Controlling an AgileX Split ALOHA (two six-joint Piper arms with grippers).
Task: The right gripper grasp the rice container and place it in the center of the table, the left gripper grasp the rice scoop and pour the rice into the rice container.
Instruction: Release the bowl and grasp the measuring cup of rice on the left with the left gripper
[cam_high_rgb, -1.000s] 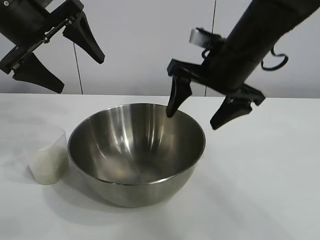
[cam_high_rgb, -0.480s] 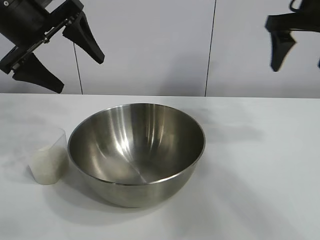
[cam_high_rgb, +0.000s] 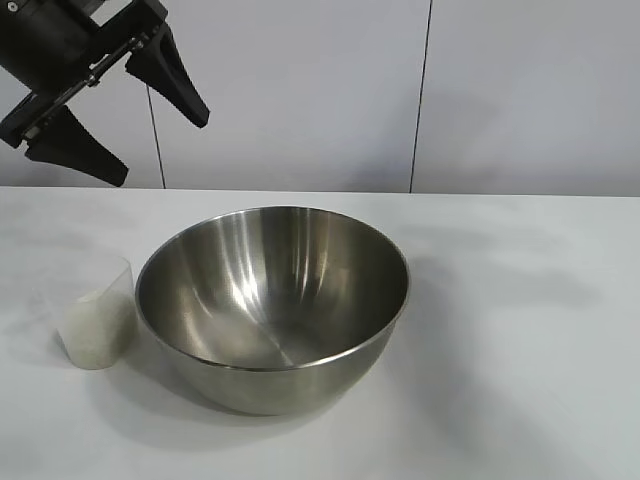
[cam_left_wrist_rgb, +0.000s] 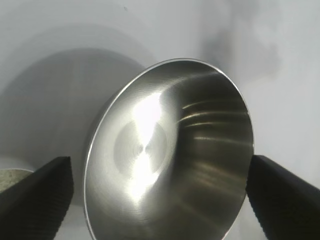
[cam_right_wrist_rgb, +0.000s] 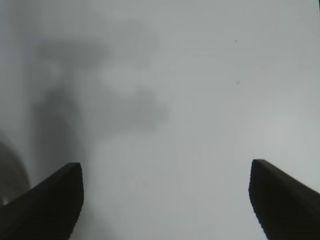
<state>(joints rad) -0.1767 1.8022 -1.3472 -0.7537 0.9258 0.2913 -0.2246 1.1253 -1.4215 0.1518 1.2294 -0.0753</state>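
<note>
Steel rice container (cam_high_rgb: 272, 305) stands close beside rice scoop (cam_high_rgb: 97, 320); left gripper (cam_high_rgb: 112, 104) and right gripper (cam_right_wrist_rgb: 165, 200) fingers spread wide, empty.

A shiny silver steel rice container (cam_high_rgb: 272, 305) on a plain white table (cam_high_rgb: 520, 330); a clear rice scoop (cam_high_rgb: 97, 318) holds white rice (cam_high_rgb: 92, 332); the left gripper (cam_high_rgb: 120, 105) is black.

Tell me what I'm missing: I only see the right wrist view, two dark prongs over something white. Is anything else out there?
Observer: Yes. A steel rice container stands on the table, empty inside.
Operator: Anything to fill it with?
Observer: A clear rice scoop holding rice stands close beside it.
Operator: Is there another claw?
Observer: The left gripper hangs open, high on the scoop's side, holding nothing.
</note>
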